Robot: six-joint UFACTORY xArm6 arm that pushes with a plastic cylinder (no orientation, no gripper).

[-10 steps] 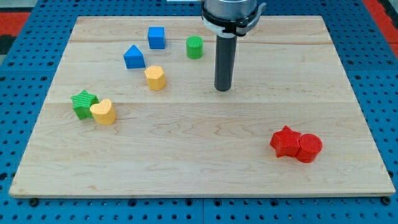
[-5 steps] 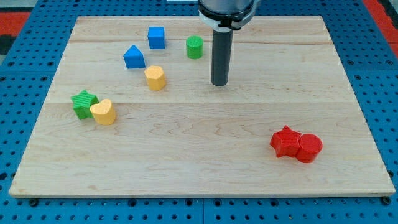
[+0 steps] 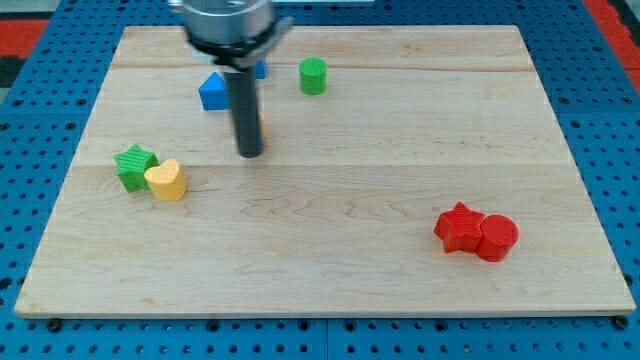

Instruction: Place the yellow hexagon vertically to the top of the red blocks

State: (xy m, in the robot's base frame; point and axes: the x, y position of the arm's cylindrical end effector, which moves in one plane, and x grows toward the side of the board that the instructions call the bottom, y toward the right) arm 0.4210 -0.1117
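Note:
My tip point(image 3: 249, 155) rests on the board in the left half, right in front of the yellow hexagon point(image 3: 262, 128). The rod hides almost all of that block; only a thin yellow sliver shows at the rod's right edge. I cannot tell whether the tip touches it. The two red blocks, a red star point(image 3: 458, 227) and a red cylinder point(image 3: 497, 238), sit touching each other near the view's bottom right, far from the tip.
A blue house-shaped block point(image 3: 212, 92) and a blue cube point(image 3: 261, 70), partly hidden by the arm, lie above the tip. A green cylinder point(image 3: 313, 76) is to their right. A green star point(image 3: 132, 165) touches a yellow heart point(image 3: 166, 180) at the left.
The rod has swept left from the board's middle to the yellow hexagon and now covers it. No block has visibly moved.

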